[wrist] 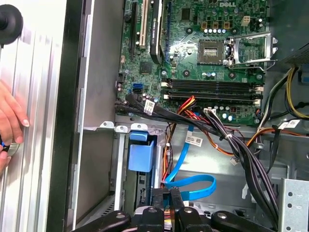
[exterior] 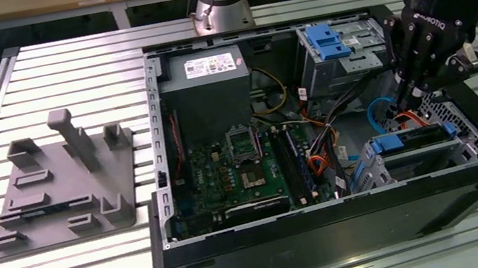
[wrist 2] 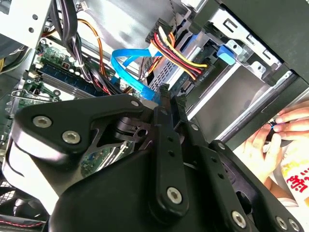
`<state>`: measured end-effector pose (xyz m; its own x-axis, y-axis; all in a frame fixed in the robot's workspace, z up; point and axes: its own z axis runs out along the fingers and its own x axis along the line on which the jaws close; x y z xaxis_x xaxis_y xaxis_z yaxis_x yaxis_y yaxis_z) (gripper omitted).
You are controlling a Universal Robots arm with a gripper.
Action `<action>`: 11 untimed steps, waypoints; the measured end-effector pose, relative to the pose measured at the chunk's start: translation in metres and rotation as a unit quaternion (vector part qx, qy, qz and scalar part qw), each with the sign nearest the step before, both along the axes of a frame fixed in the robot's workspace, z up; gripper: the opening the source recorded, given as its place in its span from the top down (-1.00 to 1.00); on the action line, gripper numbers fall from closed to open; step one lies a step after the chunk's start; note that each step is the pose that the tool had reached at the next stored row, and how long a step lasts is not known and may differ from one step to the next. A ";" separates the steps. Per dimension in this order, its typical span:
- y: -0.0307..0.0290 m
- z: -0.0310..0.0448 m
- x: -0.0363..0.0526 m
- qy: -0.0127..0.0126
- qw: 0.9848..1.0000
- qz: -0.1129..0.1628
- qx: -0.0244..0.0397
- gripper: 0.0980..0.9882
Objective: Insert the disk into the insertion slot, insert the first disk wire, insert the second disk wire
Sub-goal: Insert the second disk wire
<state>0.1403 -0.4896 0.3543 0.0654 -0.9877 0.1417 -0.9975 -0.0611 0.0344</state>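
The disk, silver in its blue carrier, lies in the insertion slot, a low perforated metal cage at the case's corner on the exterior view's right. My gripper reaches down into the case just behind the disk. In both wrist views its fingers stand close together at the end of a flat blue disk wire, which loops behind the carrier's blue tab. A black plug with red, yellow and black wires sits against the disk's rear edge.
The open computer case holds a motherboard, a power supply and a taller bay with a blue latch. Cable bundles cross beside the disk. A grey fixture plate lies at the exterior view's left. A person's hand rests outside the case wall.
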 end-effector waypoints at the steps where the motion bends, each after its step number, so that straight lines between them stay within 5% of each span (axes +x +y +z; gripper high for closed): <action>1: 0.0000 0.0000 0.0000 0.000 1.000 0.000 0.000 0.79; 11: 0.0000 -0.0001 -0.0001 0.000 1.000 0.000 0.000 0.87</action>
